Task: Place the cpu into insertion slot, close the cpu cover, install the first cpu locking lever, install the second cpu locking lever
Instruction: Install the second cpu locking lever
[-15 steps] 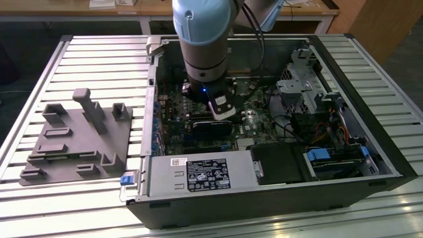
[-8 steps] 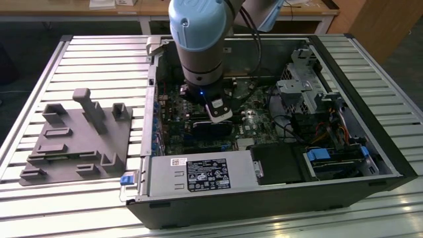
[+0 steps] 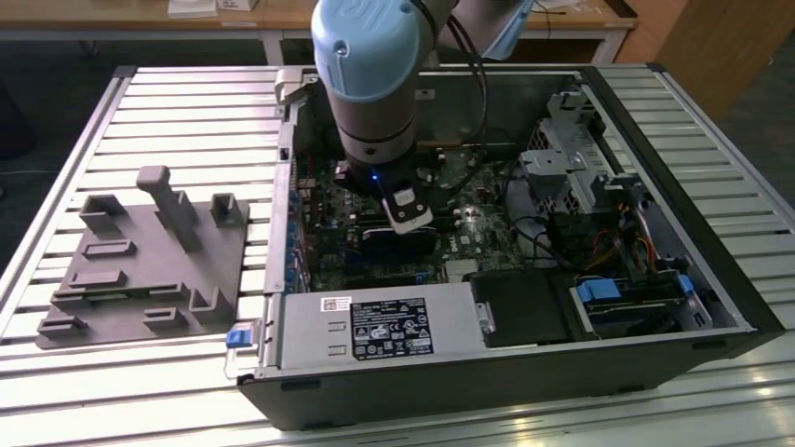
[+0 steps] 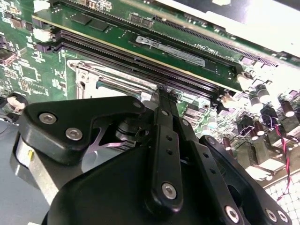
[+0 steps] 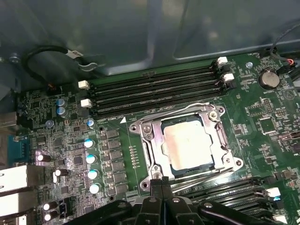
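In the first wrist view the cpu (image 5: 190, 143) lies flat in the insertion slot (image 5: 173, 174) on the green board. The cpu cover (image 5: 151, 140) is down over it, and the silver top shows through its window. One thin locking lever (image 5: 173, 112) runs along one side of the socket, and a second locking lever (image 5: 206, 176) runs along the opposite side. My gripper (image 5: 161, 183) is shut, its tips together at the socket's corner by the second lever; whether they touch it I cannot tell. The second wrist view shows the gripper (image 4: 161, 92) just over the cover's frame (image 4: 101, 77).
In the exterior view the arm reaches down into the open computer case (image 3: 695, 279). A black-labelled power supply (image 3: 372, 328) lies in the case's front part. Memory slots (image 5: 154, 91) run beside the socket. A grey fixture plate (image 3: 137, 261) lies on the slatted table at the exterior view's left.
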{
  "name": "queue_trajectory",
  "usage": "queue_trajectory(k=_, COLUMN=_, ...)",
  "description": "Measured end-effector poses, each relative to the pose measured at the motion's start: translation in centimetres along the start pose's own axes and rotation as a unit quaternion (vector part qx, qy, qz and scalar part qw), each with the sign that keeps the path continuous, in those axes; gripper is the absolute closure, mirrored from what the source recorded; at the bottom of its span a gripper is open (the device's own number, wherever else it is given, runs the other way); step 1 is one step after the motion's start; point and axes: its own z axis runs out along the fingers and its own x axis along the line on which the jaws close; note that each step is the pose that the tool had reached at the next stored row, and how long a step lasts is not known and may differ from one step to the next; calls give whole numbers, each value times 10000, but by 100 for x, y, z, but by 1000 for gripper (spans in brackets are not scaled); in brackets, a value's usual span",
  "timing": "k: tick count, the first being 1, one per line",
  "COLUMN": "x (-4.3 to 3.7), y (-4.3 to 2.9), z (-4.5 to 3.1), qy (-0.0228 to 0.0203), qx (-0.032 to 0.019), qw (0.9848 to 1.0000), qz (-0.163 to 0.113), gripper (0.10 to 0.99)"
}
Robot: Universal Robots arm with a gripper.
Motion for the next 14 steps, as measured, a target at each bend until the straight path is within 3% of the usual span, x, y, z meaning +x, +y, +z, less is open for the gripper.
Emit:
queue_trajectory(k=6, x=44, y=-24, z=30, qy=15, qx=-65, qw=10000, qz=8, gripper=980)
queue_trajectory(k=12, x=81, y=-41, z=56, qy=53, qx=-244, qw=9997, qz=28, gripper=980)
queue_trajectory(k=14, x=83, y=-42, z=58, qy=57, qx=-263, qw=9996, qz=31, gripper=980)
